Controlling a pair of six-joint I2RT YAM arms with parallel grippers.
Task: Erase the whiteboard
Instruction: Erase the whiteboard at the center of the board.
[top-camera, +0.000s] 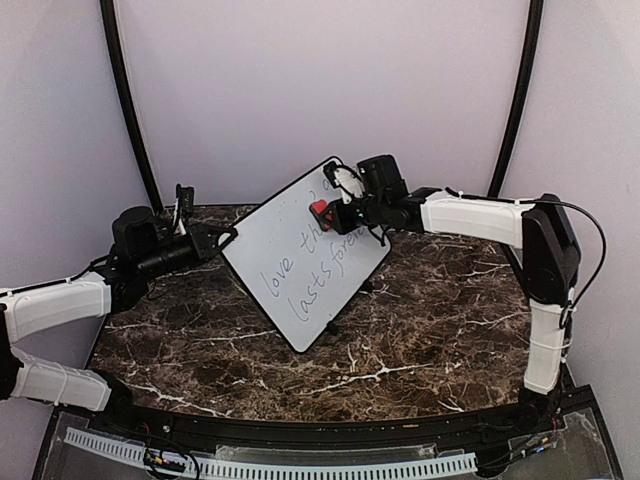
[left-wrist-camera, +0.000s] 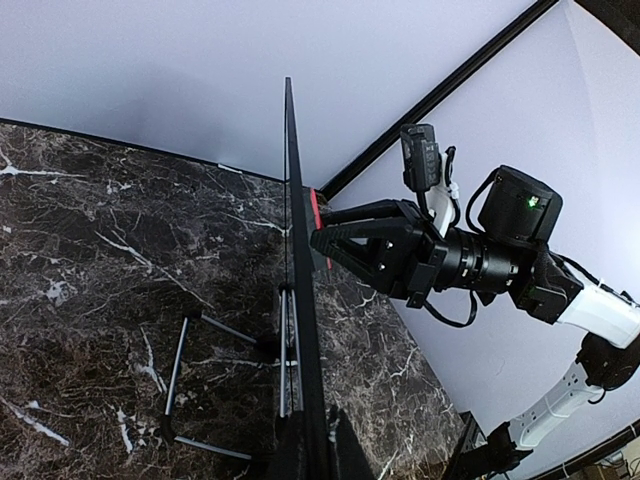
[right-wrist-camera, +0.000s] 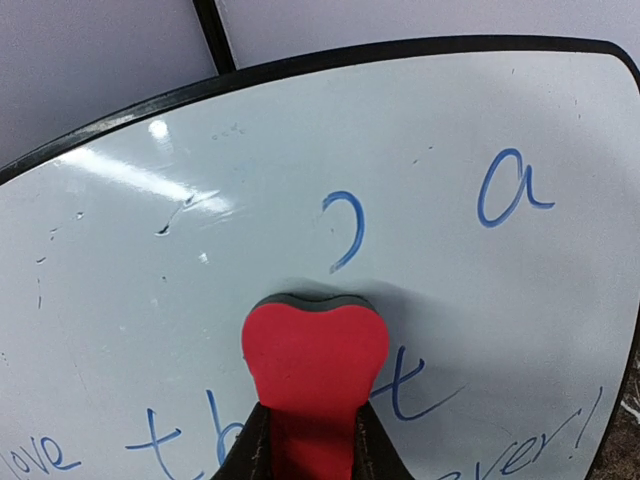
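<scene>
My right hand (right-wrist-camera: 310, 428): clamped on red eraser (right-wrist-camera: 315, 345), pressed flat to whiteboard (top-camera: 300, 270) | my left hand (top-camera: 224, 238): closed on whiteboard edge

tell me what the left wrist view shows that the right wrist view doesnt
Only the left wrist view: the whiteboard seen edge-on, its wire stand on the marble table on the side away from the eraser, and the right gripper from the side, pressing the red eraser to the board's face.
Only the right wrist view: the blue writing on that face, and a mostly clean area at upper left.
Both: the whiteboard and the red eraser clamped in the right gripper.
</scene>
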